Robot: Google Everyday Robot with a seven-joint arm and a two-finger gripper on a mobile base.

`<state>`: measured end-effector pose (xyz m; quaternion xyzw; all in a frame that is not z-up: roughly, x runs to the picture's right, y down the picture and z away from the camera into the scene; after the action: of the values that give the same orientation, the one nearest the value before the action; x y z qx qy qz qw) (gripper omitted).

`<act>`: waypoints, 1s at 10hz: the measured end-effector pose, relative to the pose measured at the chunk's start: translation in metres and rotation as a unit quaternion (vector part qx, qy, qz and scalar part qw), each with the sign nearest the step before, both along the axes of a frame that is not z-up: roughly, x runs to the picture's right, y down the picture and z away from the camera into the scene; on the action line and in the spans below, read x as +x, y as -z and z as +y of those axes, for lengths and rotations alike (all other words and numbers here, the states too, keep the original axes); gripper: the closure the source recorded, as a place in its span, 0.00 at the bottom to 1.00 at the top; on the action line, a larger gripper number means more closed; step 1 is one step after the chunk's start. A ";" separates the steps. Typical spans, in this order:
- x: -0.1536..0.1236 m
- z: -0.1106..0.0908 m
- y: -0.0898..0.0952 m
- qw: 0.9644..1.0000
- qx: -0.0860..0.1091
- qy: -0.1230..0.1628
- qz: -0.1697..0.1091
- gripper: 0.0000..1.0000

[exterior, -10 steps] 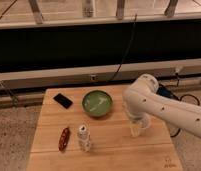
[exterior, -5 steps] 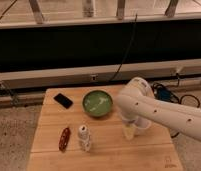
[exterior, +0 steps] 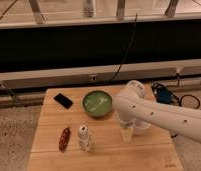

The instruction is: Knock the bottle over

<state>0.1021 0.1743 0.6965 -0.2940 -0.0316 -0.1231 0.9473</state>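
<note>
The bottle (exterior: pixel 84 137) is small, slim and whitish with a white cap. It stands upright on the wooden table (exterior: pixel 104 155), near the front left of centre. My white arm (exterior: pixel 154 115) reaches in from the right over the table. The gripper (exterior: pixel 126 132) hangs below the wrist, to the right of the bottle and about a hand's width from it, not touching it. A white cup (exterior: pixel 140 128) shows partly behind the gripper.
A flat red-brown oblong thing (exterior: pixel 64 138) lies just left of the bottle. A green bowl (exterior: pixel 97 103) sits behind the bottle at the table's middle. A black phone (exterior: pixel 63 100) lies at the back left. Cables (exterior: pixel 166 95) lie on the floor at the right.
My arm and gripper have moved left across the table, closer to the bottle. The bottle still stands where it was.
</note>
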 end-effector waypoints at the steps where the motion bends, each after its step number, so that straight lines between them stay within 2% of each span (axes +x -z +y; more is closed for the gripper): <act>1: -0.004 0.003 0.000 1.000 -0.003 0.001 -0.003 0.20; 5: -0.012 0.009 0.000 1.000 -0.008 0.006 -0.009 0.23; 7: -0.019 0.011 0.000 1.000 -0.010 0.008 -0.013 0.34; 9: -0.021 0.013 0.001 1.000 -0.013 0.010 -0.014 0.41; 10: -0.022 0.014 0.001 1.000 -0.013 0.011 -0.015 0.51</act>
<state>0.0799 0.1879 0.6951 -0.3051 -0.0446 -0.1376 0.9413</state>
